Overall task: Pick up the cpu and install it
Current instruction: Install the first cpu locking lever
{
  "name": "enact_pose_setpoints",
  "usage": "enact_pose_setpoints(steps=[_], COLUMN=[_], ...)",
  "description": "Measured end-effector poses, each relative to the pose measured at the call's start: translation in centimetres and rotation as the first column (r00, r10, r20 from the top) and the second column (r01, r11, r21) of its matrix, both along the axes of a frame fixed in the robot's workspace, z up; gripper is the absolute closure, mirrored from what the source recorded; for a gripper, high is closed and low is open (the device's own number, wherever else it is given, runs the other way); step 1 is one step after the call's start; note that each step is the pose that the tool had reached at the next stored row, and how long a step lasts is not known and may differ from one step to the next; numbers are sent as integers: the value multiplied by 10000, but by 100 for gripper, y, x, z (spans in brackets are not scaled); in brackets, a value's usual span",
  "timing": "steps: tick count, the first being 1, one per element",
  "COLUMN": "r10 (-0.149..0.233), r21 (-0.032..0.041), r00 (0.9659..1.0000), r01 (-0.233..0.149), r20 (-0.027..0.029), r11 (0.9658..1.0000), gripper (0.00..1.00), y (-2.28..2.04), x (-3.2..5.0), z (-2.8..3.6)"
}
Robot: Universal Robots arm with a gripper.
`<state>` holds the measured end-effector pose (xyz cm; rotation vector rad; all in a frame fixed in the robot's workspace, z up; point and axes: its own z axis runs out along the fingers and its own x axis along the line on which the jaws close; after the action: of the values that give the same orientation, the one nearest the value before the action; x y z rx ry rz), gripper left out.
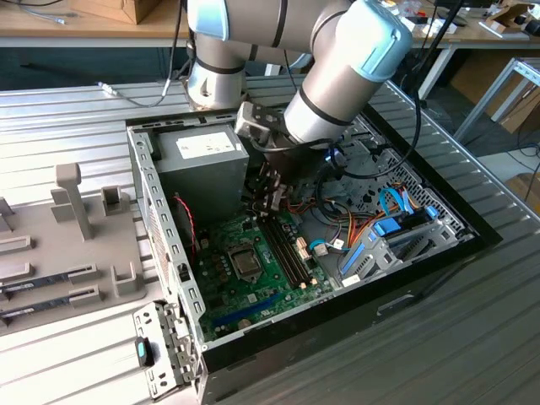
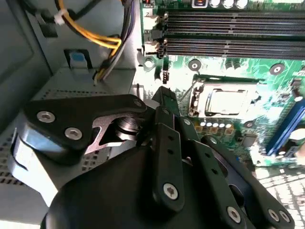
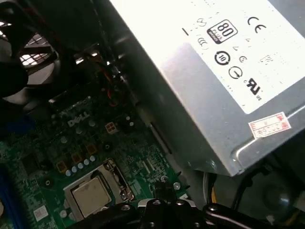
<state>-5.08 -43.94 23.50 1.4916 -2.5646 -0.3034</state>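
My fingers (image 2: 164, 98) hang inside the open computer case (image 1: 160, 245), low over the green motherboard (image 1: 232, 283), and in the second wrist view their dark tips look drawn together with nothing between them. In the exterior view my fingers (image 1: 272, 201) sit just above centre of the frame, beside the grey power-supply box (image 1: 202, 164) and at the head of the long memory slots (image 1: 287, 249).

The cpu (image 2: 228, 101) lies flat in its socket on the motherboard, silvery top up, framed by the metal socket bracket (image 2: 195, 98); in the second wrist view it is right of centre, near my fingertips but apart from them. In the first wrist view the cpu (image 3: 91, 195) is at lower left, with the power-supply box (image 3: 224, 71) across the upper right. In the exterior view the socket (image 1: 247, 264) shows below centre.

A grey parts tray (image 1: 67, 245) rests on the ribbed metal worktop (image 1: 51, 118) at the left of the frame.
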Motion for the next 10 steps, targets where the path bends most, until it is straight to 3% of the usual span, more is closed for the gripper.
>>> enact_pose_setpoints(steps=[1,2,10], r10=[700,891,1290], r21=[2,0,-2], r00=[9975,9960,9916], r01=[-700,-891,-1290], r20=[0,0,-1], r11=[9975,9960,9916], gripper=[89,89,89], y=[0,0,-2], x=[0,0,-2], z=[-2,-1,-1])
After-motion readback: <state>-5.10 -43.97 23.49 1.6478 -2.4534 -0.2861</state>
